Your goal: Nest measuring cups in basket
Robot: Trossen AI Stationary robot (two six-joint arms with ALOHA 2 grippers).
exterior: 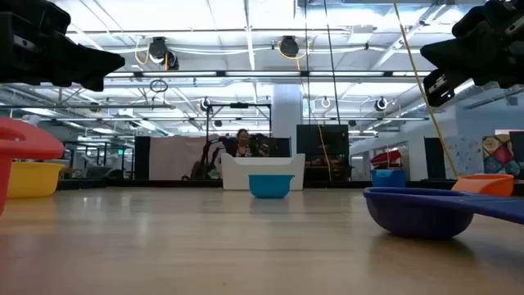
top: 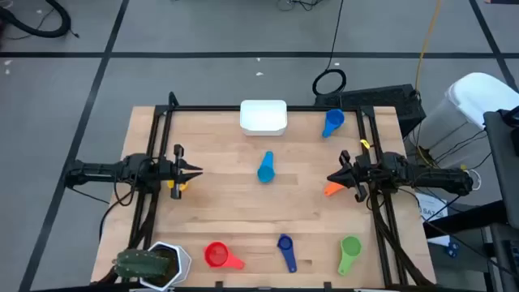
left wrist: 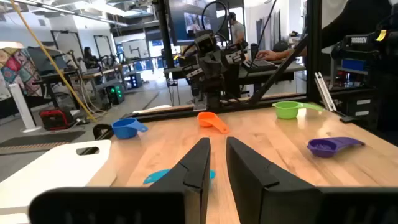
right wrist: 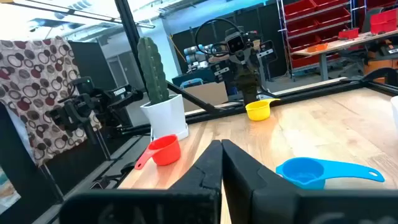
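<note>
The left claw (top: 197, 171) hangs above the left side of the table (top: 227, 215) with its fingers a narrow slit apart and nothing between them; the right claw (top: 331, 178) hangs above the right side with its fingers pressed together, likewise empty. Just under the left claw's tip sits the yellow cup (top: 176, 186), and just under the right claw's tip the orange cup (top: 333, 189); neither is touched, as far as the views show. Further out, the light blue cup (top: 266, 169) lies near the middle of the table, between the two arms. A second, deeper blue cup (top: 332, 122) rests near the far right corner, and the white basket (top: 263, 117) stands at the far edge, just beside it to the left, with no cup visible inside it. Along the near edge lie the red cup (top: 217, 255), the dark purple-blue cup (top: 285, 248) and the green cup (top: 349, 250), well apart from one another, with a white hexagonal pot holding a cactus (top: 154, 264) at the near left corner. Judging from this, the task has not started: all seven cups are loose on the table, none stacked, and every one remains to be picked up and nested in the basket.
</note>
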